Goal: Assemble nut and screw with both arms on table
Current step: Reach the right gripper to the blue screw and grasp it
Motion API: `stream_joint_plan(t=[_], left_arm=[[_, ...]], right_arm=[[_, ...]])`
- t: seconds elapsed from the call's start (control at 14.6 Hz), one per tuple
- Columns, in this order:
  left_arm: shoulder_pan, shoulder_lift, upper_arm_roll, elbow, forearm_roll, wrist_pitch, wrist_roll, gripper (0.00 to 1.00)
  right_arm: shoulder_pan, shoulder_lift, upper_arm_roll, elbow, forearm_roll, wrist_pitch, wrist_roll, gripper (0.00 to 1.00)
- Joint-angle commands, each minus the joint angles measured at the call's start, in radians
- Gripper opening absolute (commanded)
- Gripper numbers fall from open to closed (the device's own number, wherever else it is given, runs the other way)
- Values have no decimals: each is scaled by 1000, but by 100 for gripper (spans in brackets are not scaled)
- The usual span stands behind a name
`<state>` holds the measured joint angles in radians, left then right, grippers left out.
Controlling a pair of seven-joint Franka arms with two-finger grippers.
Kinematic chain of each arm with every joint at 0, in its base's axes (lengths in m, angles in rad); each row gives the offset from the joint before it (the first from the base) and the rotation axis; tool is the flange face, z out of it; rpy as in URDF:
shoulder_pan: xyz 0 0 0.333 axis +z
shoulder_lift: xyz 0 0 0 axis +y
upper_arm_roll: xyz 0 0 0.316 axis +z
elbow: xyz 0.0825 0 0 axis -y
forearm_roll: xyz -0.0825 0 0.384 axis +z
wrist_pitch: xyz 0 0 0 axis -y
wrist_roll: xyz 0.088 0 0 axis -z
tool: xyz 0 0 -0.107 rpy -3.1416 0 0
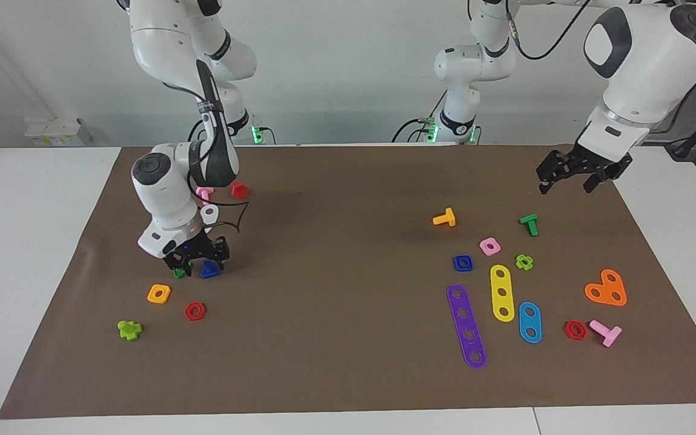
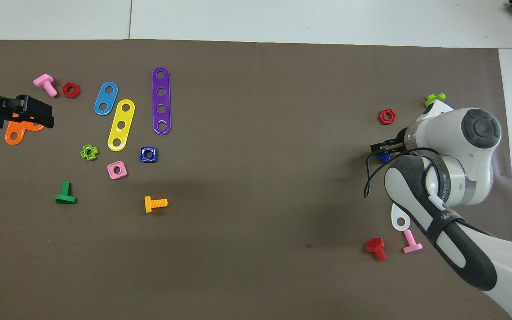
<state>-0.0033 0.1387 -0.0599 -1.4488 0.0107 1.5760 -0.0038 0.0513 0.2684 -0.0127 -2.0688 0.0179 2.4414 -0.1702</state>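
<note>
Right gripper (image 1: 198, 261) down low at the mat (image 1: 336, 362), fingers spread, straddling the blue screw (image 1: 209, 269), tips just beside it. Whether touching: cannot tell. Green triangular nut (image 1: 179, 272) half hidden beside the same fingers. Left gripper (image 1: 571, 175) waiting in the air over the mat's corner, fingers spread, holding nothing. Blue nut (image 1: 463, 263) lying flat, well apart from both sets of fingers, beside the pink nut (image 1: 490, 246).
</note>
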Motion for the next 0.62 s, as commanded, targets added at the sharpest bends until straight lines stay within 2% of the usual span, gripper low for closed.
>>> stream_joint_plan(t=[0.0, 0.55], left_arm=[[14, -37, -8, -48, -1, 22, 4, 100], [11, -45, -8, -56, -1, 16, 1, 100]], right_arm=[[-8, -26, 2, -37, 20, 10, -55, 57], [-5, -34, 2, -56, 20, 1, -57, 54]])
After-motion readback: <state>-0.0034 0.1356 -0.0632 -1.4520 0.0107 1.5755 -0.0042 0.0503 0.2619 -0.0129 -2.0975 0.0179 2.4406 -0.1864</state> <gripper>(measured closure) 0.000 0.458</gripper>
